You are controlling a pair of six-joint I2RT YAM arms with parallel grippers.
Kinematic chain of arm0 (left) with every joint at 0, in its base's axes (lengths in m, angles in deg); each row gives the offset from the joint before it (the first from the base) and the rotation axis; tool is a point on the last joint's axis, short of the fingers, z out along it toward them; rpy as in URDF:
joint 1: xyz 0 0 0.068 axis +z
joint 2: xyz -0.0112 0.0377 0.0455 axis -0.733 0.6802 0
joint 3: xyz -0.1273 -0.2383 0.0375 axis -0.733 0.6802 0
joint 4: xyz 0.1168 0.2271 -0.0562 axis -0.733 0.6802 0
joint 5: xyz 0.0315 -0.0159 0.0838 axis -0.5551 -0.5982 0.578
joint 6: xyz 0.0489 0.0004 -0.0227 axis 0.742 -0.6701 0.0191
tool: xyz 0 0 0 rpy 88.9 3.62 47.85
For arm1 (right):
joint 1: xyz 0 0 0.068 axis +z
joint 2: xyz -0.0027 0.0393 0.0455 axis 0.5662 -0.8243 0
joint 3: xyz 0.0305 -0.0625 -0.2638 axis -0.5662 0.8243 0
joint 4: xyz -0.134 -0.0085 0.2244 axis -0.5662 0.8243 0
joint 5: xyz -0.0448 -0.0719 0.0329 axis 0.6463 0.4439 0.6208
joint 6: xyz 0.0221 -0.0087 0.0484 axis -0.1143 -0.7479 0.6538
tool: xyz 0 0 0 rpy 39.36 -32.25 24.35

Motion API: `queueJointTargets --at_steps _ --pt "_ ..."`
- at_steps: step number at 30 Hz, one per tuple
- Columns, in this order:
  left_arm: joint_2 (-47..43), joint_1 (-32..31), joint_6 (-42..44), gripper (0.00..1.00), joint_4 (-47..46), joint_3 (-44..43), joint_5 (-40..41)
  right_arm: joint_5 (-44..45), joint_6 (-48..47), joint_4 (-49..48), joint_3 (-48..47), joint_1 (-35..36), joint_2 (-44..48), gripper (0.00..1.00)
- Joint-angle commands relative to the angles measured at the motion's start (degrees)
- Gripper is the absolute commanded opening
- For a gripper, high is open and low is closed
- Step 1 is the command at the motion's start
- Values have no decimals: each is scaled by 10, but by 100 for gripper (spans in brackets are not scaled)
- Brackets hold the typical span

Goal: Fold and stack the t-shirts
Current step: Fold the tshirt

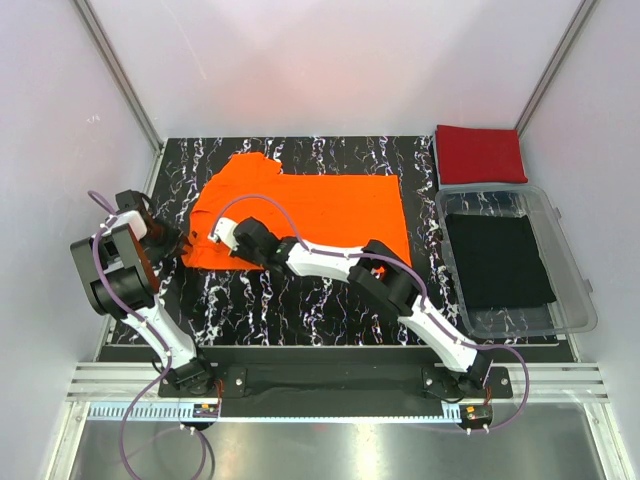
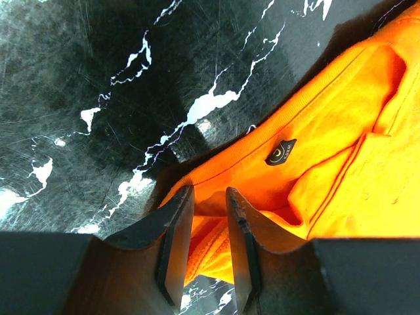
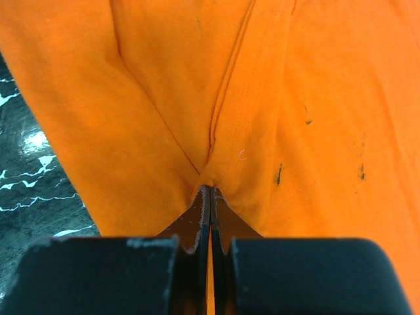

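The orange t-shirt (image 1: 330, 205) lies spread on the black marbled table, collar end to the left. My left gripper (image 1: 185, 243) is at its left edge; in the left wrist view the jaws (image 2: 209, 197) stand part open around a bunched fold of orange cloth (image 2: 341, 131) near the collar rib and its small dark label (image 2: 280, 151). My right gripper (image 1: 218, 235) reaches across to the same left end, and in the right wrist view it (image 3: 210, 191) is shut on a pinched ridge of orange cloth (image 3: 315, 98). The red t-shirt (image 1: 480, 152) lies folded at the back right.
A clear plastic bin (image 1: 590, 300) stands at the right with a folded black cloth (image 1: 498, 260) inside. White walls and metal posts close in the table on three sides. Bare marbled table (image 1: 300, 300) shows in front of the orange shirt.
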Motion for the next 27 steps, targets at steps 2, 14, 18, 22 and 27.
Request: queueJointTargets --at_steps 2,14,18,22,27 --pt "18 0 21 34 17 -3 53 -12 47 -4 -21 -17 29 0" --pt "23 -5 28 34 27 -10 75 -91 123 -4 -12 -38 53 0" --pt "12 -6 33 34 33 -14 85 -103 145 -4 -8 -44 61 0" --pt "3 -6 35 34 33 -12 96 -128 178 -4 -9 -60 63 0" --pt "10 -8 35 34 37 -12 99 -138 240 -5 -19 -88 54 0"
